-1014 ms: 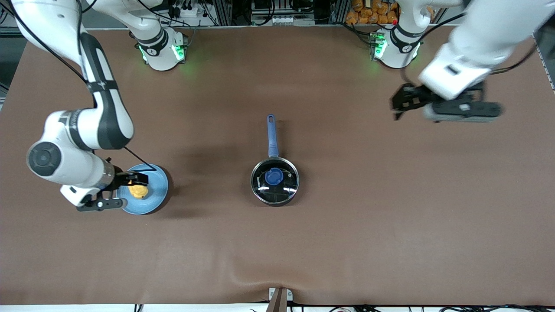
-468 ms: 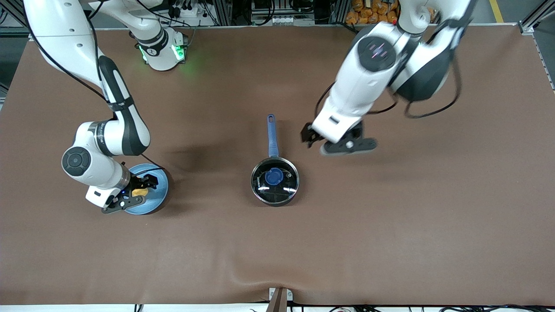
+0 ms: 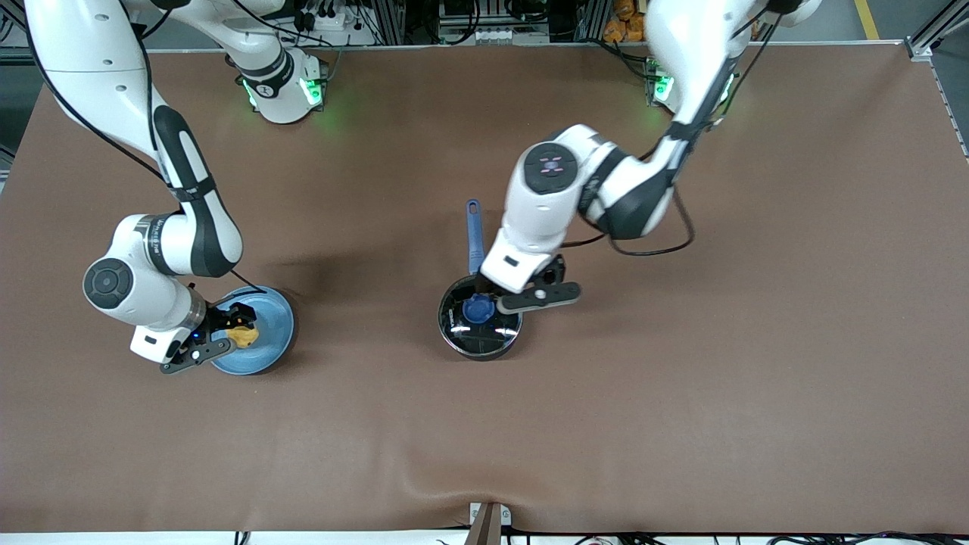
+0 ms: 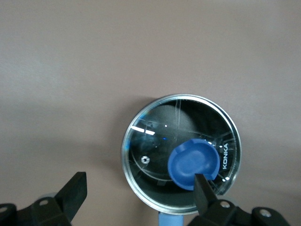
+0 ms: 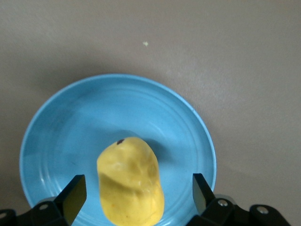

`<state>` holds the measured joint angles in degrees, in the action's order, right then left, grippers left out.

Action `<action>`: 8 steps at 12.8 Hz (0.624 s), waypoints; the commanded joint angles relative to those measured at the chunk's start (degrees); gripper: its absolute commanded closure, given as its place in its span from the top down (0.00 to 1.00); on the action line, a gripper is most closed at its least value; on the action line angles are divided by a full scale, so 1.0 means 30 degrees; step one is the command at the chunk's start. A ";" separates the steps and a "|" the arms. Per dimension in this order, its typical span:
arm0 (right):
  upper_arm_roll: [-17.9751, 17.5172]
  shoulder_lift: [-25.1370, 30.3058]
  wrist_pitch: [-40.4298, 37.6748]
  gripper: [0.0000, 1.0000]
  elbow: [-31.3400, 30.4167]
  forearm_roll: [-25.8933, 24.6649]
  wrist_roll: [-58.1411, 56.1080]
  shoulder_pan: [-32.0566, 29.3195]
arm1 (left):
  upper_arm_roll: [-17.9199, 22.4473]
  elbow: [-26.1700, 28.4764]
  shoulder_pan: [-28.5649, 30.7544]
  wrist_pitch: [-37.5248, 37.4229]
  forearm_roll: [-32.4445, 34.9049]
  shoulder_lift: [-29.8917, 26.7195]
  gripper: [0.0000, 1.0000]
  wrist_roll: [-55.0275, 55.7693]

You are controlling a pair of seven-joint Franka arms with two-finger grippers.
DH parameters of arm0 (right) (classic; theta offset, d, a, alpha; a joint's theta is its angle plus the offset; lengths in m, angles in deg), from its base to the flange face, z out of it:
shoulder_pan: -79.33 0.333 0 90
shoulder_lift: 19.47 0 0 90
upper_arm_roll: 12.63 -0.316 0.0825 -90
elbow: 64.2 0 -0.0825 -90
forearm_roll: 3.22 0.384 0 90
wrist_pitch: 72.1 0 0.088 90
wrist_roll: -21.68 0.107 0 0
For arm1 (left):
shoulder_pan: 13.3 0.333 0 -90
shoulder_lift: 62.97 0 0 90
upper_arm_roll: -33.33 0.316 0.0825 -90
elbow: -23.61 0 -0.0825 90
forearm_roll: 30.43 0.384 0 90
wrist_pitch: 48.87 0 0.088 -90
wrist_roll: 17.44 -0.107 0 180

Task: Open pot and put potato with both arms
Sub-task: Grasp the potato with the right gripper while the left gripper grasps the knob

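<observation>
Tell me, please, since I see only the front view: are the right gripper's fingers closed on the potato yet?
Observer: No. In the right wrist view the right gripper is open, its fingers either side of the potato, apart from it.
Operator: Is the potato still on the plate?
Observer: Yes, it lies on the blue plate.
Operator: And the left gripper?
Observer: The left gripper is open over the pot, the lid's knob beside one finger.
</observation>
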<state>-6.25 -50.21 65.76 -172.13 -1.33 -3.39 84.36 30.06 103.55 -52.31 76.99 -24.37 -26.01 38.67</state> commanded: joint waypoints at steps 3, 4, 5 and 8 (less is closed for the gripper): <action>-0.0252 -0.0036 0.1390 1.00 -0.1315 0.0512 -0.0519 -0.0210 | 0.2140 -0.1130 -0.2315 0.0235 0.0646 0.1476 1.00 0.0896; -0.0252 -0.0065 0.1593 1.00 -0.1432 0.0572 -0.0519 -0.0210 | 0.2492 -0.1305 -0.2725 0.0265 0.0646 0.1506 1.00 0.0925; -0.0252 -0.0181 0.1827 1.00 -0.1578 0.0602 -0.0519 -0.0210 | 0.2872 -0.1480 -0.3019 0.0236 0.0646 0.1478 1.00 0.1099; -0.0252 -0.0182 0.2035 0.91 -0.1609 0.0602 -0.0519 -0.0239 | 0.3052 -0.2650 -0.3110 0.0439 0.0471 0.1535 1.00 0.1304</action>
<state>-6.45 -51.12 69.53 -175.82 -0.42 -3.39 84.35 38.45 98.78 -60.75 78.02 -24.01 -22.27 40.64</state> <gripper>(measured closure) 0.000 0.000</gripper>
